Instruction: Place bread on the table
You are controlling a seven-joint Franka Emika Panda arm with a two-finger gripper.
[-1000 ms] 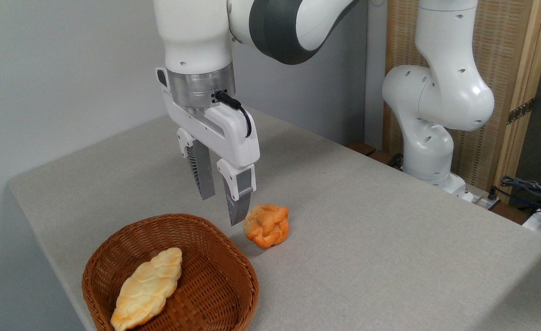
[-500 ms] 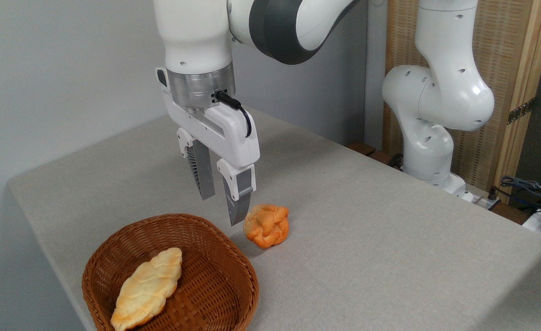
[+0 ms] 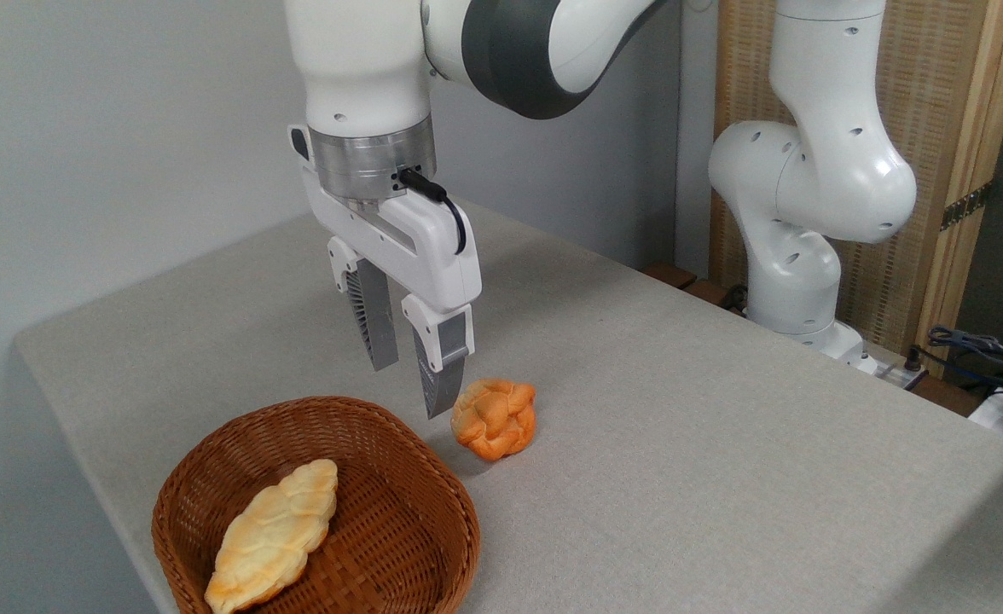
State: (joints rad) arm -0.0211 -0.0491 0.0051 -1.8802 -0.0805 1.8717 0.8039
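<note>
The bread [image 3: 273,535], a long pale golden braided loaf with browner ends, lies inside the brown wicker basket [image 3: 399,477] at the front left of the table [image 3: 681,443]. My gripper [image 3: 412,388] hangs above the basket's far rim, fingers pointing down. It is open and holds nothing. The bread sits well below and to the left of the fingertips.
A small round orange knotted bun [image 3: 495,418] rests on the table just right of my fingertips, beside the basket. The arm's white base [image 3: 796,256] stands at the back right. Cables [image 3: 979,350] lie at the far right edge.
</note>
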